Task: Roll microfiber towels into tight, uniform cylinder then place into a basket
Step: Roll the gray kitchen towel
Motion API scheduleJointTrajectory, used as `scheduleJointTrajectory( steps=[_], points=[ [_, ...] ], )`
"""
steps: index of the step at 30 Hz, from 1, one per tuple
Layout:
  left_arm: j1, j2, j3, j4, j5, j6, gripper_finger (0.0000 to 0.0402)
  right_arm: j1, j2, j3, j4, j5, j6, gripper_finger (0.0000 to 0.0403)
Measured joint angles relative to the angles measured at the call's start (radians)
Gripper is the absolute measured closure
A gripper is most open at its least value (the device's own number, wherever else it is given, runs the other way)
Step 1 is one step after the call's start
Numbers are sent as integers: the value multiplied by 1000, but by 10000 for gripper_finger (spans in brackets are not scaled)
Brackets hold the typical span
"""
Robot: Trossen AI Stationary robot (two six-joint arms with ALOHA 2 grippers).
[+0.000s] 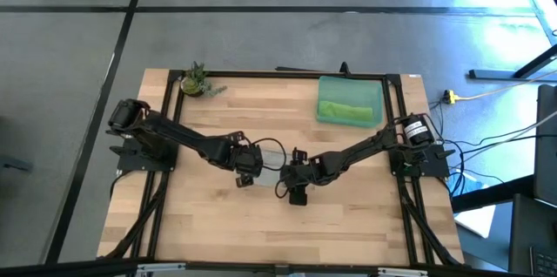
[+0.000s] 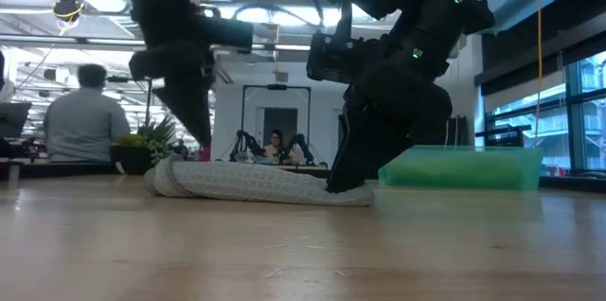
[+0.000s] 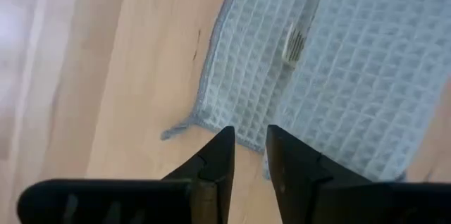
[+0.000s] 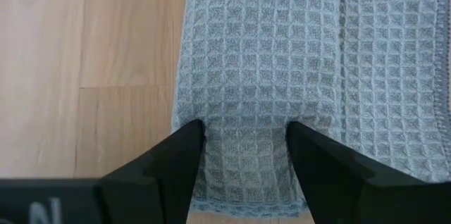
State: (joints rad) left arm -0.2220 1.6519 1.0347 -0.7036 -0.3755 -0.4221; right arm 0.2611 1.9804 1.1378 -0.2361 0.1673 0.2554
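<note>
The light grey waffle-weave towel [image 2: 256, 180] lies mid-table as a low, flattened roll, resting along its whole length. My right gripper [image 4: 246, 146] is part open on its right end. My left gripper [image 3: 250, 153] hangs just above the towel's left end [image 3: 211, 122], its fingers a narrow gap apart with nothing between them. In the high view the towel [image 1: 271, 157] shows between the two wrists. A lime green towel [image 1: 346, 110] lies rolled in the teal basket [image 1: 324, 85] at the far right. My right gripper rests on the roll's right end [image 4: 246, 155] with its two parted fingers [image 4: 176, 153], which lie across the roll. They slant down from the table's right side. The cloth is dented in between them. The towel stays flat on the table.
A small potted plant [image 1: 196, 81] stands at the far left corner. The basket [image 2: 464, 168] sits behind and to the right of my right arm. Bare wood spreads across the table's near half. A person [image 2: 85, 112] sits in the room beyond.
</note>
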Motion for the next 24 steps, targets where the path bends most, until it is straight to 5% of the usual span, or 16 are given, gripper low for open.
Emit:
scheduleJointTrajectory(
  steps=[11,19,24],
  points=[
    [-191,-5,13,-5,33,115,321,0,0,-1,7,-2,1,185],
    [-242,17,-91,224,28,93,321,0,0,-1,8,-3,1,185],
    [-243,20,-110,231,-67,105,321,1,0,-1,8,-3,1,185]
  ],
)
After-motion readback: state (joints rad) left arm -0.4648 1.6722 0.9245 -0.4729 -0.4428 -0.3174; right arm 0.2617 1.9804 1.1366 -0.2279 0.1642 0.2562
